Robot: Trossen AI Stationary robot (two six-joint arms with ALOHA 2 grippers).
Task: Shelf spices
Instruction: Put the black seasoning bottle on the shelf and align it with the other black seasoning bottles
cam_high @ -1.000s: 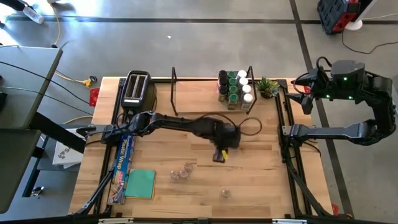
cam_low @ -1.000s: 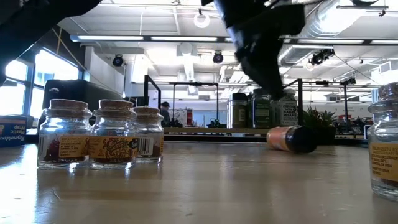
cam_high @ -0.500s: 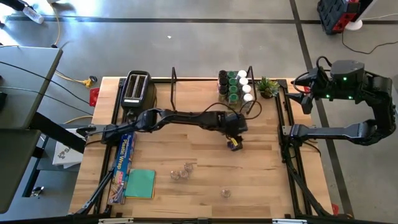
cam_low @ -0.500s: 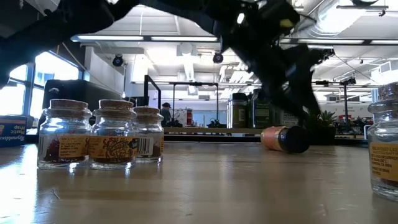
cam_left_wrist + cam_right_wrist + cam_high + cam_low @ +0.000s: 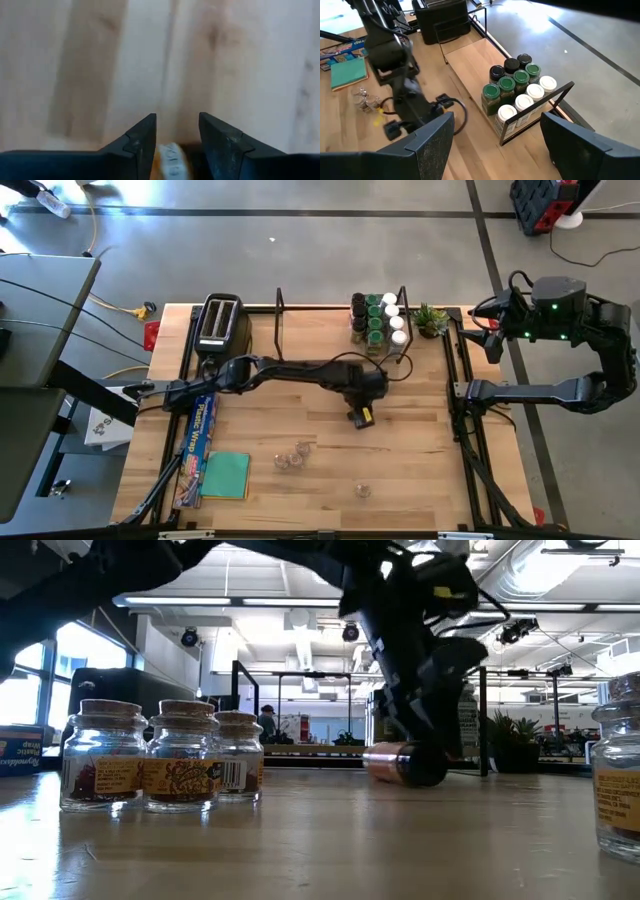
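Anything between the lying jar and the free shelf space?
Nothing visible. The jar lies under the left gripper; bare table separates it from the shelf, whose board left of the standing jars is free.

Smooth grey concrete floor (image 5: 300, 260) with dark seam lines, pale butcher-block wooden surface (image 5: 300, 480), grey desk (image 5: 40, 320) off to one side, big bright windows (image 5: 75, 655), white ceiling ducts (image 5: 540, 565), round hanging lamps (image 5: 324, 570)
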